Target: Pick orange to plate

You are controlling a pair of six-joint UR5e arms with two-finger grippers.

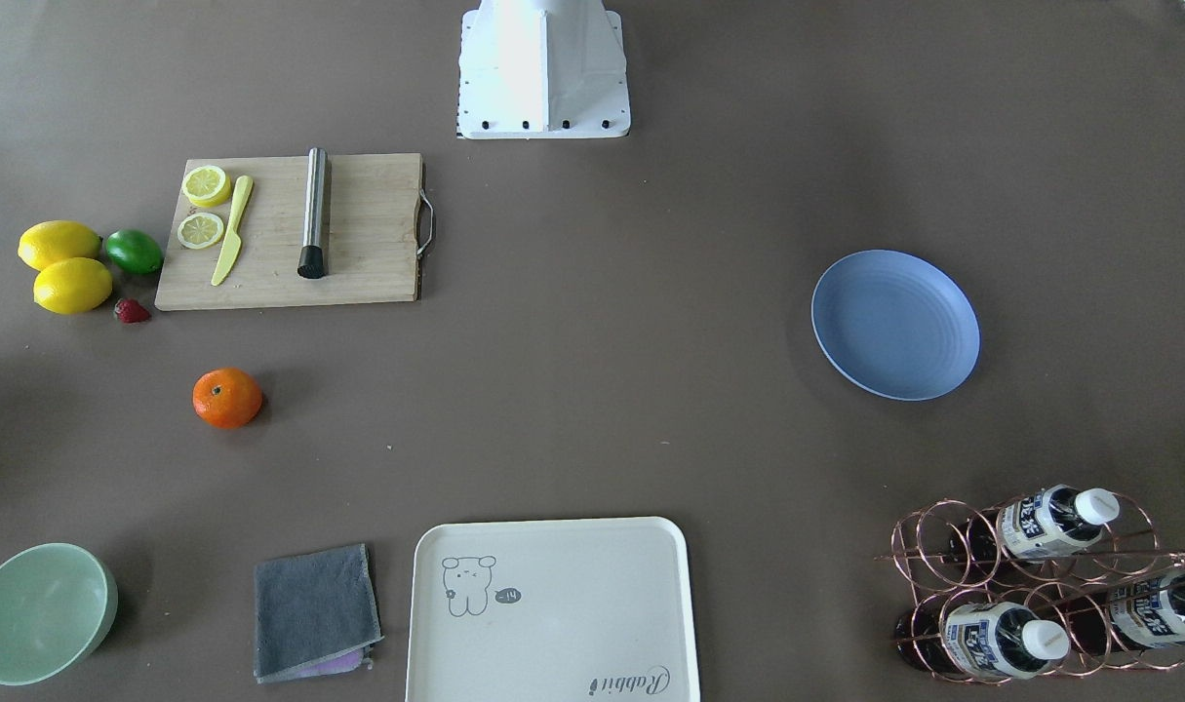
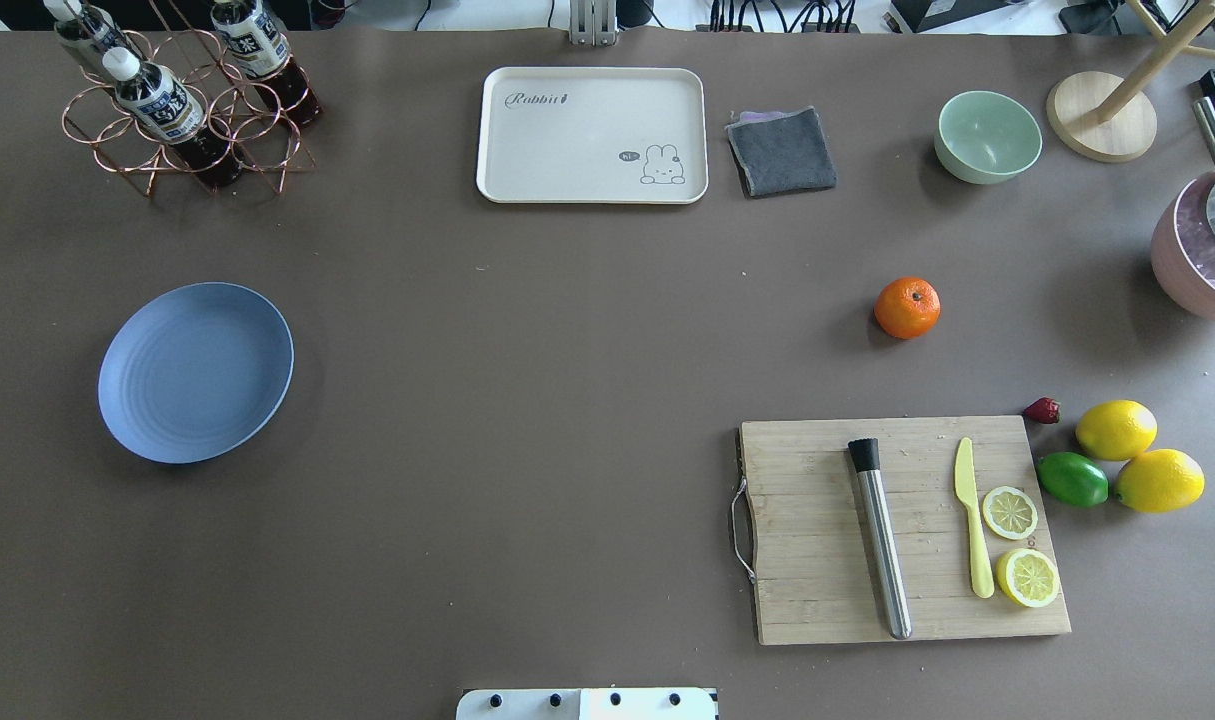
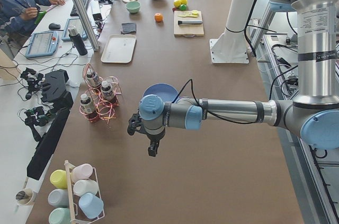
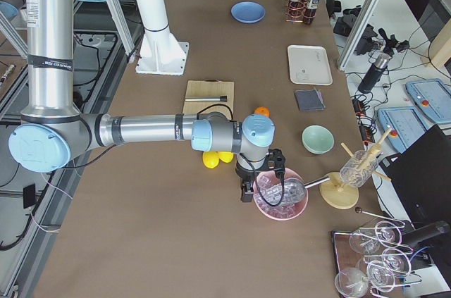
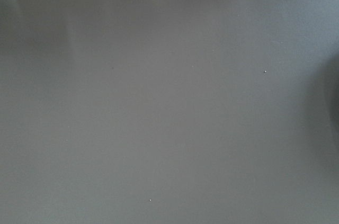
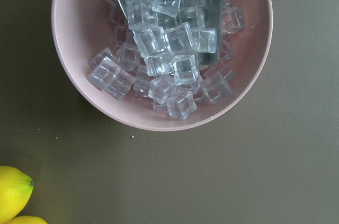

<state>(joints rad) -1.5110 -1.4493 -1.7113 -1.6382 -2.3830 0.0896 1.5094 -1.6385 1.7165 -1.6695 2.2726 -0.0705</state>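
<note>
Orange [image 2: 907, 307]: alone on the table [image 2: 567, 350], plate [image 2: 196, 372] well apart. We should straddle its widest girth with the right gripper [image 4: 246, 192], whose jaws' state we cannot tell.

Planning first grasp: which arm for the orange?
Right. The orange lies in the robot's right half, and the right tool hangs by the pink ice bowl there. The left tool is at the opposite end, past the plate.

Left tool [image 3: 152, 151], right tool [image 4: 251, 191]: openness indiscernible
</note>
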